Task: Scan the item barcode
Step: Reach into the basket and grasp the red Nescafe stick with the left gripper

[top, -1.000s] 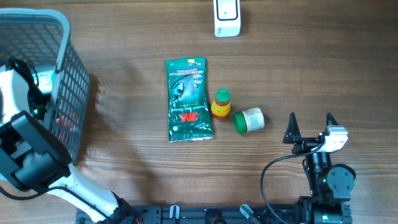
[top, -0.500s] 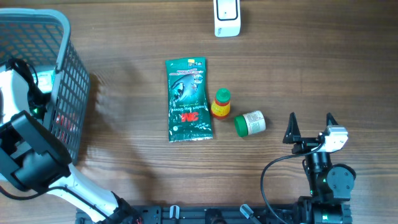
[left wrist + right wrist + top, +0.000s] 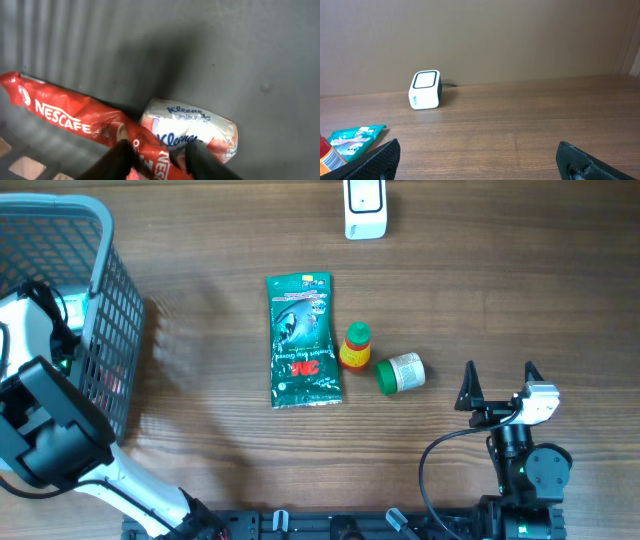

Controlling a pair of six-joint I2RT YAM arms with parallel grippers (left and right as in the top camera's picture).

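Two soft packs lie on the grey floor of the basket [image 3: 100, 240], as the left wrist camera shows. One is a long red coffee packet [image 3: 65, 112], glossy and crumpled, with white brand lettering along it. It runs slantwise from the upper left down to the bottom edge of that view. Its lower end crosses over a white tissue pack [image 3: 195, 130] with blue print, and the two touch.

That lower end sits right between the two dark fingers of the left gripper [image 3: 157, 157]. The jaws stand narrowly apart, one finger on each side of the packet. The left-hand finger looks to be against the wrapper. I cannot tell whether the other one touches it, so I cannot tell if the packet is truly pinched.

From overhead, the left arm [image 3: 45, 420] and the basket mesh hide the packet and the fingers almost wholly. The packet's lower end is cut off by the wrist picture's edge, and I cannot make out a barcode.

The right gripper [image 3: 499, 372] rests at the table's [image 3: 500, 280] near right, jaws spread wide and holding nothing, well apart from the white scanner [image 3: 365, 207] at the far edge.
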